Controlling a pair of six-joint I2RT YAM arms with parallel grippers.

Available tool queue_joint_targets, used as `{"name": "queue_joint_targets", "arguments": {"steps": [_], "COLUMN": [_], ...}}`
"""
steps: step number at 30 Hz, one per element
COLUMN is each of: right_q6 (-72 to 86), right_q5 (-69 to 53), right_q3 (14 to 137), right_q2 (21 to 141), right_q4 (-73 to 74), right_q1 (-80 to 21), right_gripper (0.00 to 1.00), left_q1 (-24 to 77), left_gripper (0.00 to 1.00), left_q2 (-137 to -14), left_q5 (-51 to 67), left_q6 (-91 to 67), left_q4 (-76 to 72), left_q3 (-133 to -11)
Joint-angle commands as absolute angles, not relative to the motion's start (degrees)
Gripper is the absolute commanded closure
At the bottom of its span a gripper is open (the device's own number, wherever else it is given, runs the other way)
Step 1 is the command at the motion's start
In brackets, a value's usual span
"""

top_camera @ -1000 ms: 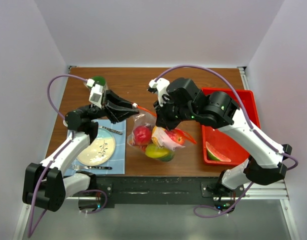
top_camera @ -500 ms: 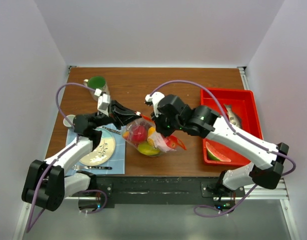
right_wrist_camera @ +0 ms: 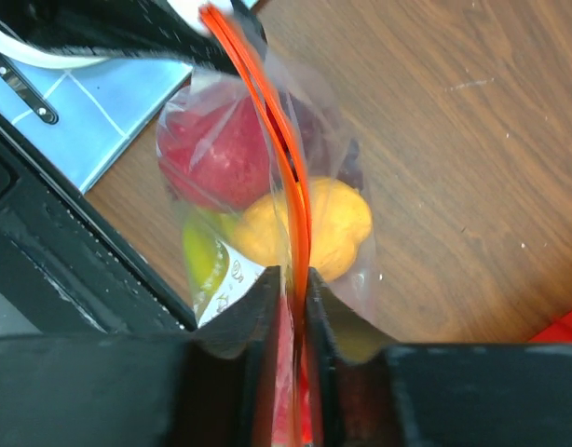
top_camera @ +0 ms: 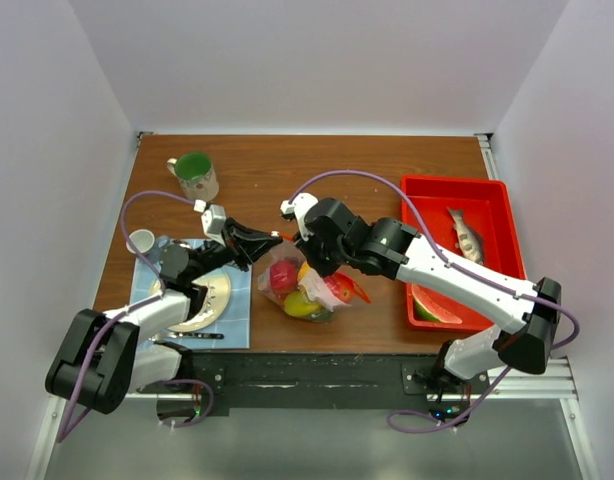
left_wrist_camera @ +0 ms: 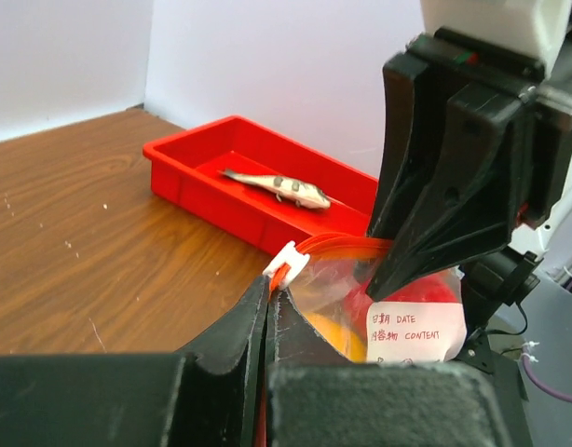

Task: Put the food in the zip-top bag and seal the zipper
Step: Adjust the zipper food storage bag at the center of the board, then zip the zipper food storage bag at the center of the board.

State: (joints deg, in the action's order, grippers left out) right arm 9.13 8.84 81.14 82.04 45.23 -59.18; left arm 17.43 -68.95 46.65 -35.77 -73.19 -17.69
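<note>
Spanning the gap between both arms, the zipper (right_wrist_camera: pixel 284 158) runs from the left gripper (left_wrist_camera: pixel 270 284), closed on its white-tab end, to the right gripper (right_wrist_camera: pixel 291 279), slightly open around it; the zip-top bag (top_camera: pixel 305 290) sits on the table (top_camera: pixel 387 160) beneath.

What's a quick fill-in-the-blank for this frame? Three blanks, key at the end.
The silver fish lies in the red ____.
The left gripper is shut on, and the right gripper slightly open around, the zip-top bag's orange-red ____.
The cream plate sits on a ____ placemat.
Missing words: tray, zipper, blue.
</note>
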Motion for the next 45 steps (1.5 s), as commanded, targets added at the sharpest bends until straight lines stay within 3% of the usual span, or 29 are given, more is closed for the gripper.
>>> {"name": "queue_joint_targets", "arguments": {"steps": [1,9,12,30,38,45], "right_q6": [6.42,2.56,1.06,-5.36,-5.36,-5.36], "right_q5": [7.12,4.84,4.40,0.44,0.70,0.97], "right_q3": [82.62,86.74,90.07,100.63,100.72,100.11], "right_q2": [82.18,82.44,83.58,93.16,93.87,93.87], "right_q4": [41.75,41.84,41.92,42.19,41.92,42.10], "right_q1": [-59.33,-59.24,-59.24,-59.15,-58.89,-58.71], "right_gripper": [0.72,0.49,0.48,0.53,0.71,0.70], "left_q1": [17.75,17.75,17.75,17.75,17.75,17.67], "left_gripper": [1.00,1.00,1.00,1.00,1.00,1.00], "left_q2": [-69.17,-68.82,-68.38,-67.41,-67.24,-67.15], "left_q5": [46.23,47.99,48.25,51.15,51.24,50.98], "left_q6": [-35.59,-38.41,-38.76,-41.75,-42.89,-43.24], "left_q4": [-89.02,-93.69,-93.87,-95.27,-96.33,-96.24], "left_q3": [-15.65,-14.76,-14.77,-15.64,-16.00,-15.91]}}
